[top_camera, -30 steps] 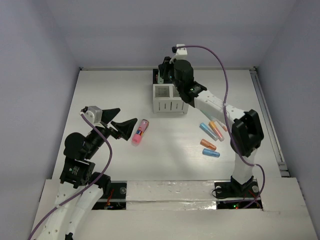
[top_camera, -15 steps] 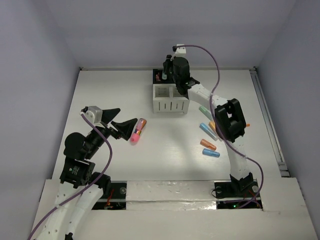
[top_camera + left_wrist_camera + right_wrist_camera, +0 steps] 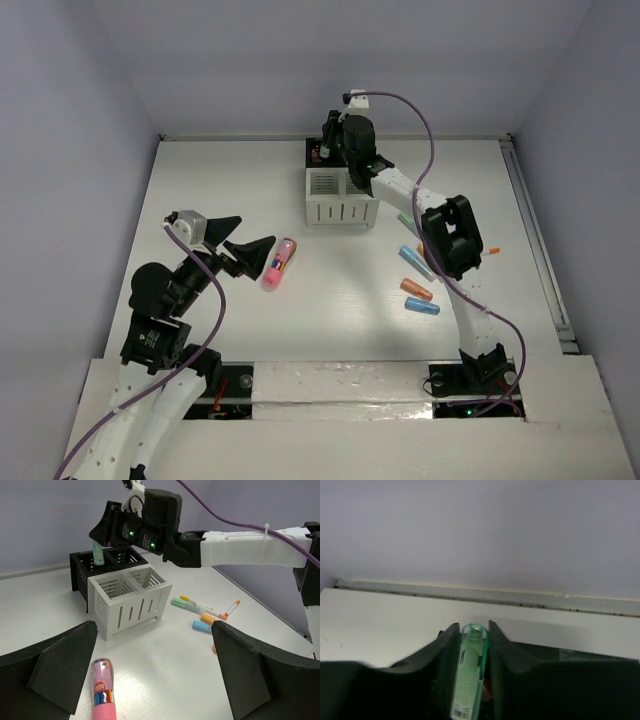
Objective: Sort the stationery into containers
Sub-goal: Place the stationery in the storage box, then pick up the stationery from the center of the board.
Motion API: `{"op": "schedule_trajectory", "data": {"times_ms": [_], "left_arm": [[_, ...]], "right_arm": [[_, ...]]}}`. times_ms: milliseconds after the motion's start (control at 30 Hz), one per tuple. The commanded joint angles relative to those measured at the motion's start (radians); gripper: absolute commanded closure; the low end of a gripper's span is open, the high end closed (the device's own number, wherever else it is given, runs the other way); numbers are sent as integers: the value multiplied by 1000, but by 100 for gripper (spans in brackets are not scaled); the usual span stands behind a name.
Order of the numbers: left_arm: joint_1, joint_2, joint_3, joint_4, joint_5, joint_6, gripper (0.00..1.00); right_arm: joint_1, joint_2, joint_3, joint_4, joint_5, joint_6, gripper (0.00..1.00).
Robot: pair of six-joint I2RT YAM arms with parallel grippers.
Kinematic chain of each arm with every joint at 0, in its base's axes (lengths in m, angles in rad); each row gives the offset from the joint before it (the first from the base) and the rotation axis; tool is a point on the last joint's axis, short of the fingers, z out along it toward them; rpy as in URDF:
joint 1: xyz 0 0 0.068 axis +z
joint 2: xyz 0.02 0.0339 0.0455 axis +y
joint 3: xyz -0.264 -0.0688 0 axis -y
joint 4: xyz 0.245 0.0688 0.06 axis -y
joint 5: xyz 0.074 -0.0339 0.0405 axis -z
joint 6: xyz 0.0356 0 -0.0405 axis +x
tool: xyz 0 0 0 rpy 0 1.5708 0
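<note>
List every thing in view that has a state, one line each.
Left gripper: open, empty, above the table.
Right gripper: shut on the green marker.
Green marker: upright, lower end at a black compartment.
Pink stick: lying flat, free.
Loose markers: lying flat on the table.
White compartments: upright, nothing visible inside.

Compartments: two white [image 3: 131, 611], two black [image 3: 80, 572].
Thick pink stick [image 3: 279, 264]: one, left of centre.
Right of centre: mint stick [image 3: 405, 218], one; blue sticks [image 3: 414, 261], two; orange stick [image 3: 417, 290], one; the rest can't be counted.
Green stick [image 3: 467, 680]: one, top centre.
</note>
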Motion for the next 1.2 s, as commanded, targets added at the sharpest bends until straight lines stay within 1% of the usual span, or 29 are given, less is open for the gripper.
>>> {"op": "schedule_trajectory", "data": {"times_ms": [0, 100, 167, 233, 367, 400, 433, 500, 533, 567, 600, 633, 700, 733, 767, 800, 833, 867, 933, 967, 1033, 1067, 1167], "left_arm": [[-5, 11, 44, 38, 6, 14, 1], [-5, 10, 44, 38, 6, 12, 1], [-5, 7, 44, 38, 7, 12, 1], [-5, 1, 42, 38, 6, 12, 1], [-5, -10, 39, 38, 9, 10, 1], [-5, -12, 39, 39, 9, 9, 1], [-5, -19, 39, 39, 9, 9, 1], [-5, -29, 38, 41, 9, 7, 1], [-16, -36, 39, 41, 7, 4, 1], [-16, -36, 38, 39, 1, 4, 1], [-16, -39, 39, 35, -4, 6, 1], [-26, -44, 41, 32, -11, 6, 1], [-36, -50, 39, 30, -14, 7, 1], [-46, -56, 39, 30, -16, 9, 1], [-56, -59, 41, 29, -20, 9, 1], [-56, -61, 39, 29, -22, 9, 1], [-56, -67, 39, 27, -22, 9, 1], [-66, -72, 39, 27, -22, 7, 1], [-75, -85, 39, 25, -25, 9, 1], [-76, -90, 41, 24, -28, 9, 1], [-85, -108, 39, 21, -33, 9, 1], [-85, -116, 41, 21, -36, 9, 1], [-95, -141, 39, 18, -45, 9, 1]], "right_arm": [[-3, -53, -35, 106, -31, 12, 57], [-3, -108, -58, 109, -70, 12, 37], [-3, -162, -90, 117, -89, 15, 33], [-3, -205, -127, 124, -104, 15, 32], [-3, -344, -269, 111, -133, 9, 32], [-3, -414, -347, 100, -133, 7, 33], [-3, -452, -390, 88, -130, 4, 33], [-3, -522, -476, 2, -110, 6, 33], [-3, -592, -558, -35, -98, 6, 33], [-3, -628, -606, -109, -83, 18, 34], [-3, -663, -652, -147, -71, 28, 35], [-3, -732, -742, -180, -54, 36, 36], [-3, -800, -821, -280, -14, 58, 39], [-12, -835, -852, -315, -6, 68, 40], [-12, -902, -907, -398, -8, 97, 43], [-12, -936, -933, -430, -14, 111, 44], [-12, -966, -952, -466, -20, 127, 44], [-12, -1010, -970, -553, -20, 142, 44], [-12, -1030, -964, -657, -12, 177, 45], [-12, -1033, -958, -761, -15, 188, 45], [-12, -1029, -935, -867, -44, 205, 46], [-12, -1026, -929, -967, -46, 232, 46], [-12, -1035, -940, -1090, -47, 245, 46]]}}
